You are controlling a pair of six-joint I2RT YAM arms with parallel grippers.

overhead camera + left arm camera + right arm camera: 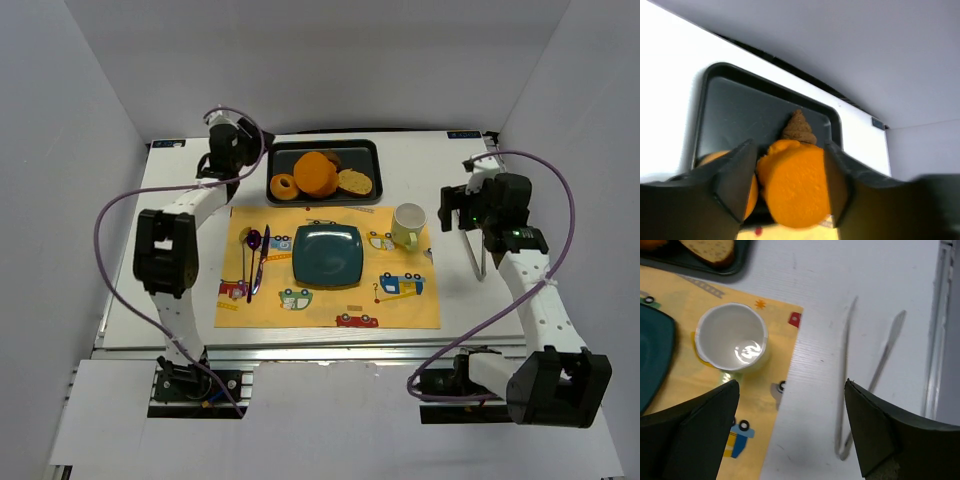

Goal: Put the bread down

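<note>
Bread (355,181): one flat tan slice, lying in the right end of the black tray (290,155), not yet placed. Read your positions off the top view, near to far.

Teal plate (327,255): bare, at the centre of the yellow mat (330,305), at 6 o'clock of the tray. It is the likely destination.

Right gripper (791,385): fingers spread wide, holding nothing, over the surface (465,315) between the mug (408,226) and the tongs (865,380). The bread lies at about 10 o'clock of it, with nothing in between.

Left gripper (788,150): fingers half open, nothing gripped. The big orange bun (795,190) shows ahead between them. The bread lies at 3 o'clock, beyond that bun.

Slice's long axis: roughly 10-to-4 across the tray.

Judgement: your right arm has the cleaner reach.
</note>
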